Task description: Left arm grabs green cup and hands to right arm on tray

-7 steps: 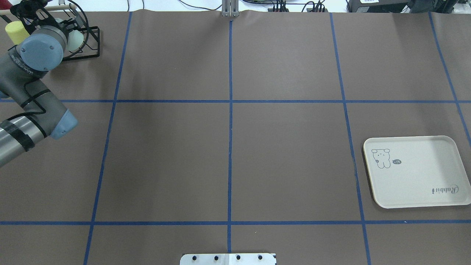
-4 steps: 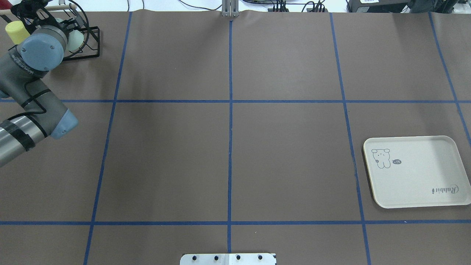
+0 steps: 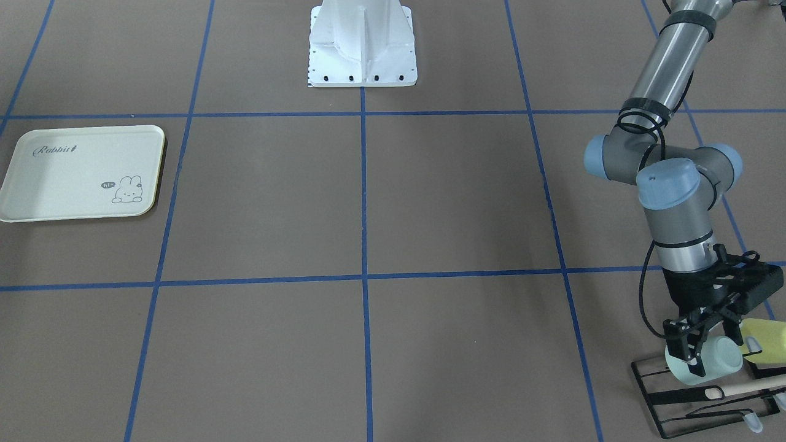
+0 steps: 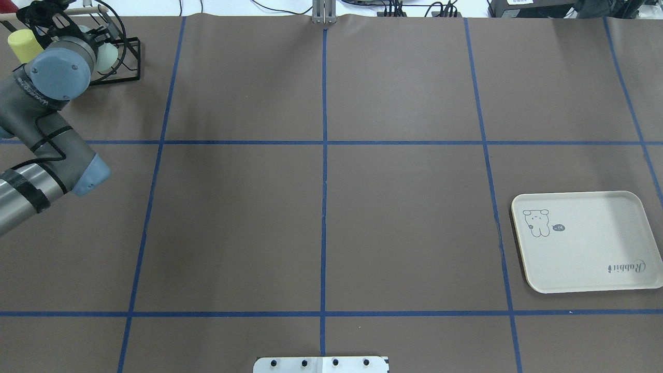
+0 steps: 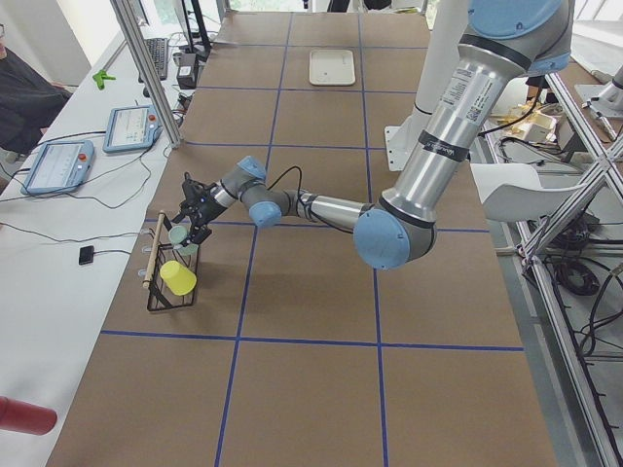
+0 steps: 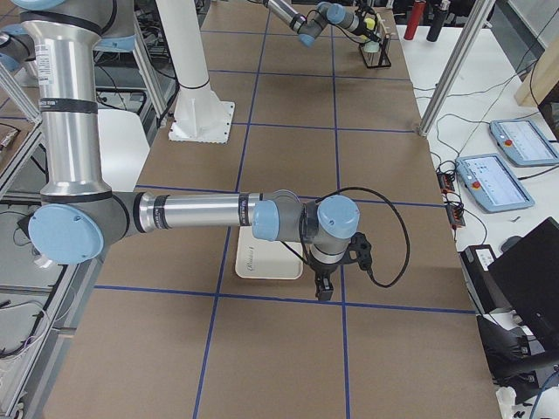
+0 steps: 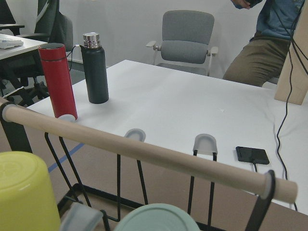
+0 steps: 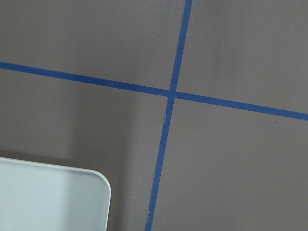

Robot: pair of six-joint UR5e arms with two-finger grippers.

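Note:
The pale mint-green cup [image 3: 700, 368] hangs on a black wire rack [image 3: 669, 399] at the far left corner of the table [image 4: 107, 56]. My left gripper [image 3: 711, 355] reaches down over it, one finger on each side of the cup, jaws spread. The cup's end fills the bottom of the left wrist view [image 7: 159, 219]. The cream Rabbit tray [image 4: 585, 243] lies empty on the right side. My right gripper [image 6: 321, 286] hangs low just past the tray's edge; I cannot tell whether it is open or shut. The tray's corner shows in the right wrist view [image 8: 48, 197].
A pale yellow cup [image 3: 767, 337] hangs on the same rack beside the green one, under a wooden rod [image 7: 144, 151]. Beyond the table edge stand a red bottle [image 7: 57, 82] and a dark bottle [image 7: 95, 67]. The robot's white base [image 3: 362, 43] is at mid table.
My left arm has stayed still over the rack. The green cup and the tray stay where they were.

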